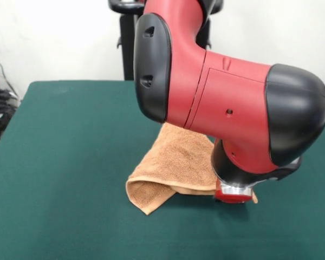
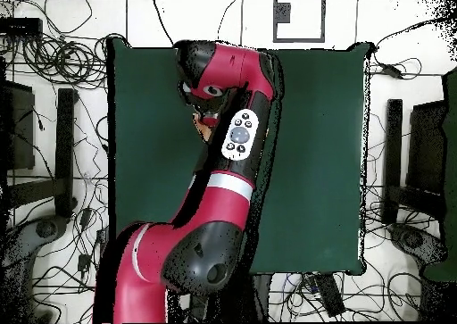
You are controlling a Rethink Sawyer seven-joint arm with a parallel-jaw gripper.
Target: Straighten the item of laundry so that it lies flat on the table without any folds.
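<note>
Towel (image 1: 176, 157) lies crumpled near table (image 1: 70, 162) middle, front view; corner at 7 o'clock doubled under in thick roll, 1 edge hidden behind arm.

Step in hand, by judgement: gripper (image 1: 234, 194) low at towel's 4 o'clock corner; cannot tell whether clenched or released. Best to pin or pinch single layer only, then drag outward toward 4 o'clock, low and slow, so roll unfolds.

Overhead: arm (image 2: 228, 160) covers nearly all of towel. Cables beyond table edges, clear of work.
</note>
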